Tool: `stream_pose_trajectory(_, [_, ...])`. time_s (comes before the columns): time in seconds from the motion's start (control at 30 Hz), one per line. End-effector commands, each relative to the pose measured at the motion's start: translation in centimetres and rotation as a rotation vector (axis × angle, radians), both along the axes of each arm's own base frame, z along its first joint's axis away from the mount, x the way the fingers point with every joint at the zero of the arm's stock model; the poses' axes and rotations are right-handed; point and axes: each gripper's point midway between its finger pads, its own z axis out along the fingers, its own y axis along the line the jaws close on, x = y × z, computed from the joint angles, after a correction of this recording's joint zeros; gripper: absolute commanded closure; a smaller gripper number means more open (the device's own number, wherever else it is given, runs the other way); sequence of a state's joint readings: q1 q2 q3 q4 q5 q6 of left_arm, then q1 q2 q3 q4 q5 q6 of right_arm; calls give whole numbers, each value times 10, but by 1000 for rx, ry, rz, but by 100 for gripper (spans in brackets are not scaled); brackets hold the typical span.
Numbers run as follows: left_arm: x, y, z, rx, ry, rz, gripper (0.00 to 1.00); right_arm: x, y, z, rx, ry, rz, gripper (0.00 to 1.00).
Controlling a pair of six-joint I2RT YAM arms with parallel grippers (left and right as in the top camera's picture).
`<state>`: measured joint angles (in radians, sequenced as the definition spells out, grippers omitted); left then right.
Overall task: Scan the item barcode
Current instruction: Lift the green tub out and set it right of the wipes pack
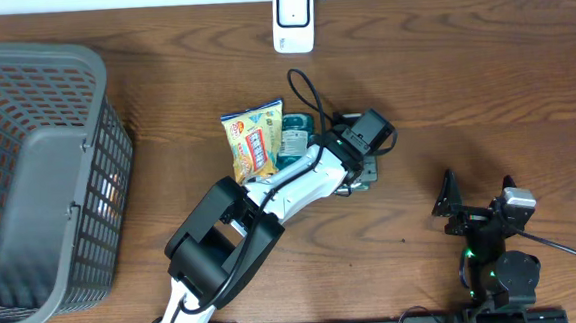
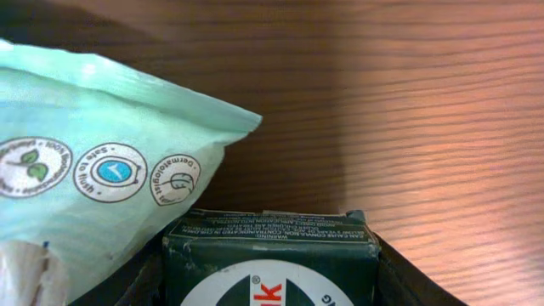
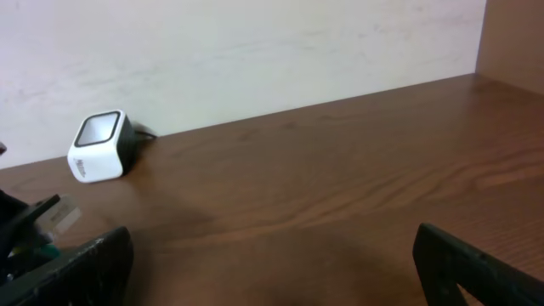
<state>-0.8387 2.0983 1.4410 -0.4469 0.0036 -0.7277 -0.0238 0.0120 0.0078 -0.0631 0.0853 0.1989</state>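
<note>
Arm [image 1: 270, 198] extended, left gripper [image 2: 272, 265] clasping box [image 2: 272, 234]

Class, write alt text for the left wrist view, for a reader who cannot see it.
A dark green box with fine white print is gripped between the jaws at the bottom centre. A pale green soft pack bearing round symbols fills the left side beside it, with the brown wooden table behind.

The basket [image 1: 109, 182] sits left, scanner [image 1: 292, 19] far behind, pouch [image 1: 294, 141] between snack bag [image 1: 255, 140] and box [image 2: 272, 255].
</note>
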Motion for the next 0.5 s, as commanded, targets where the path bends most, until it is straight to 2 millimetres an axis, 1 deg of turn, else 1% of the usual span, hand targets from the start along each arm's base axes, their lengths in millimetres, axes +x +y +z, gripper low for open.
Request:
stream_pose_trajectory(0.0, [12,17,1,76,-53,17,32,0,2,0,9,-3,5,1])
stream_pose_trajectory(0.07, [12,16,2,75,-56,-1,9,0,2,0,9,-3,5,1])
stream_pose_trajectory(0.1, [12,15,3,73,-57,-10,2,0,2,0,9,-3,5,1])
stream_pose_trajectory(0.13, [12,13,5,66,-56,-21,2,0,2,0,9,-3,5,1])
stream_pose_trajectory(0.2, [12,4,22,27,-62,-52,2,0,2,0,9,-3,5,1])
stream_pose_trajectory(0.27, [15,2,44,8,-87,-61,2,0,2,0,9,-3,5,1])
stream_pose_trajectory(0.3, [17,1,59,1,-110,-79,2,0,2,0,9,-3,5,1])
stream_pose_trajectory(0.33, [21,2,88,-8,-162,-105,2,0,2,0,9,-3,5,1])
stream_pose_trajectory(0.4, [27,8,126,-30,-229,-113,2,0,2,0,9,-3,5,1])
stream_pose_trajectory(0.47, [34,19,171,-71,-303,-96,2,0,2,0,9,-3,5,1])
